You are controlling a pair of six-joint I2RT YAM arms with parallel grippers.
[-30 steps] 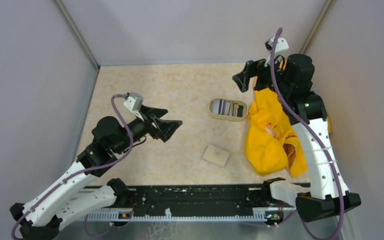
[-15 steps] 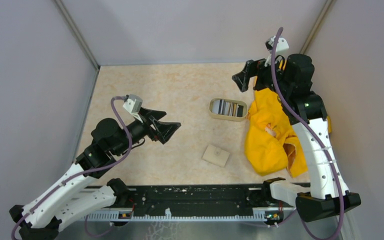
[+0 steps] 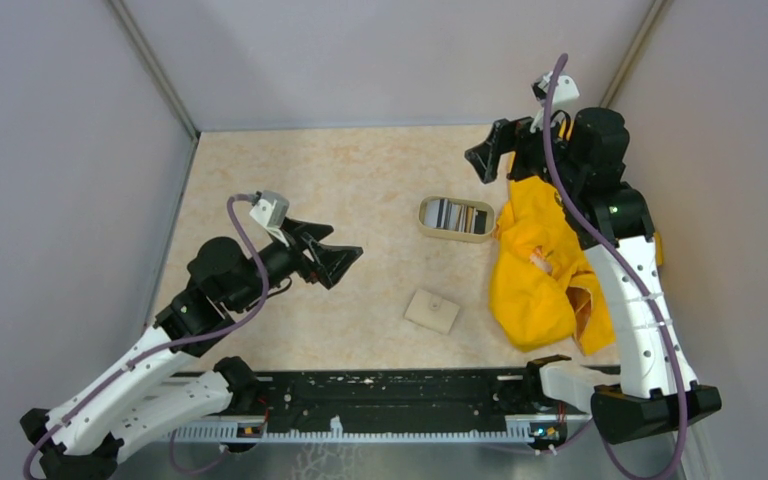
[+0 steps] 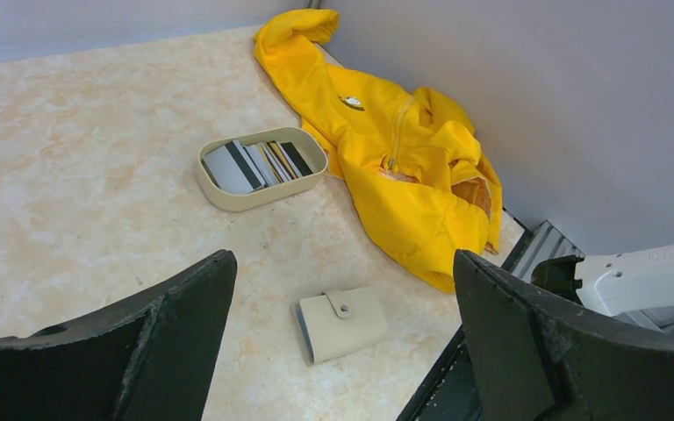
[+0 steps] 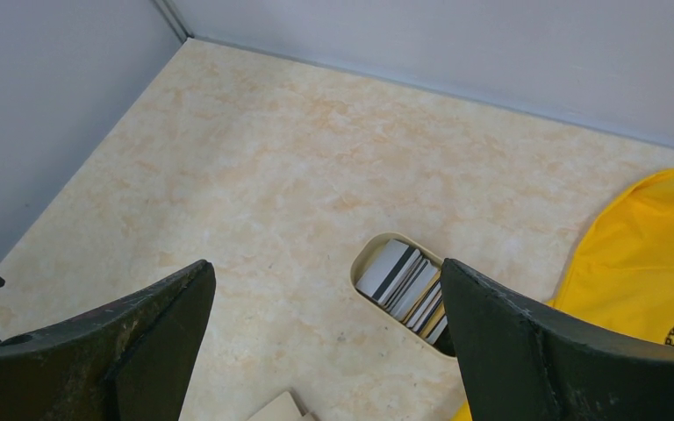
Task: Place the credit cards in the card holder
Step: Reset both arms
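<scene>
Currently the credit cards [image 3: 454, 214] lie in an oval beige dish [image 3: 457, 236] near the middle of the table [image 3: 290, 170]. They overlap in a leaning row, grey, white and dark, so the stack reads as stripes. The row runs along the dish's long axis, which lies left to right in the top view. The dish has a smooth raised rim, and its right end sits just beside a crumpled yellow cloth [image 3: 535, 280].

The card holder [image 3: 432, 311] lies flat and closed on the marbled tabletop – nearer the arm bases than the dish and apart from the cloth. It is an oblong tan wallet with a matte surface, snap button facing up, its edges turned slightly off the table edges.

The left gripper [image 3: 346, 246] hangs above the table left of the holder, jaws spread wide and holding nothing. The right gripper [image 3: 483, 150] hangs beyond the dish – likewise spread and holding nothing.
</scene>
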